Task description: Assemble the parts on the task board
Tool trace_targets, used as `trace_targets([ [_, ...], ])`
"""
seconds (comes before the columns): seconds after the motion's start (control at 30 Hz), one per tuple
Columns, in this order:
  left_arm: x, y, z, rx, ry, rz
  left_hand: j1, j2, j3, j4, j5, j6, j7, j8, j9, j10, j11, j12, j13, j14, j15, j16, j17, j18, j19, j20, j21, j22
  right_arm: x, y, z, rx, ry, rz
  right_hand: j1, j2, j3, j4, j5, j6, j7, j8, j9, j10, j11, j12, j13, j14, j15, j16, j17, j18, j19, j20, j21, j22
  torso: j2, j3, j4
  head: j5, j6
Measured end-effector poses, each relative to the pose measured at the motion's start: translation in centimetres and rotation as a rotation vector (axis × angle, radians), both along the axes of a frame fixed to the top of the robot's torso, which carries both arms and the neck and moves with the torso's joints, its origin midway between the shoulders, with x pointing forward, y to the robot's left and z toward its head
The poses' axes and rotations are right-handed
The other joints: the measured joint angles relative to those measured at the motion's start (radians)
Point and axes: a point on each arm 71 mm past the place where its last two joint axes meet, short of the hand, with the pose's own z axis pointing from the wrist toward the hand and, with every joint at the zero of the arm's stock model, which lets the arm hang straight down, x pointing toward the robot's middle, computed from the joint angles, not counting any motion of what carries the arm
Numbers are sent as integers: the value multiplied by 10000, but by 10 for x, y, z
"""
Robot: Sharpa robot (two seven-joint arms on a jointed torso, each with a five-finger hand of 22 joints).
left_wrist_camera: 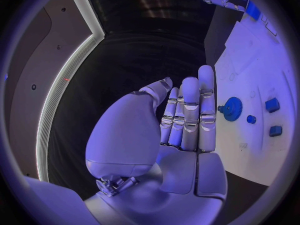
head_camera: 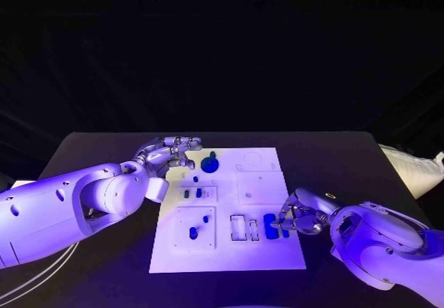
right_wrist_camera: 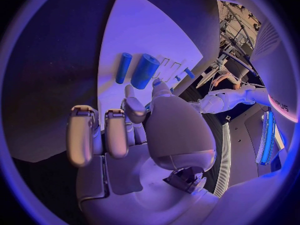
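The white task board [head_camera: 268, 253] lies in the middle of the black table. A blue gear [head_camera: 210, 164] stands near its far left corner. My left hand [head_camera: 171, 153] hovers just left of the gear, fingers straight and together, holding nothing; the left wrist view shows the hand [left_wrist_camera: 187, 120] beside the gear [left_wrist_camera: 232, 108]. Two blue cylinders [head_camera: 270, 226] lie side by side near the board's right edge. My right hand [head_camera: 298, 218] sits right beside them with fingers bent and nothing in them. In the right wrist view the cylinders [right_wrist_camera: 145, 71] lie beyond its fingertips [right_wrist_camera: 115, 130].
Several small blue pieces [head_camera: 194, 233] sit in white blocks on the board's left side, with a pair [head_camera: 192, 192] further up. White slotted holders [head_camera: 245, 228] stand left of the cylinders. Black table [head_camera: 351, 160] surrounds the board.
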Motion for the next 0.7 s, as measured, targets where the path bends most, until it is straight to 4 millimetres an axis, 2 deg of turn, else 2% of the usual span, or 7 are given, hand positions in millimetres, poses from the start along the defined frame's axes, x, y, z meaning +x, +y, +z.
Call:
trace_targets([
  [0.13,0,1,0,8,10,15,0,0,0,0,0,0,0,0,0,0,0,0,0,0,0,0,1,1,0,0,0,0,0,3,-2,-133,-31,65,1,-1,-69,13,0,0,0,0,25,0,0,53,71,0,0,0,-1,1,0,0,54,30,0,-14,-4,1,-8],
  [0.7,0,2,-1,23,37,27,0,0,0,0,0,0,0,-2,0,0,0,0,0,1,1,0,1,1,0,0,0,1,3,20,-15,-486,29,451,56,52,-152,-13,-44,0,0,116,124,0,0,135,267,0,1,33,-3,1,0,1,55,55,5,-16,-12,58,-48],
])
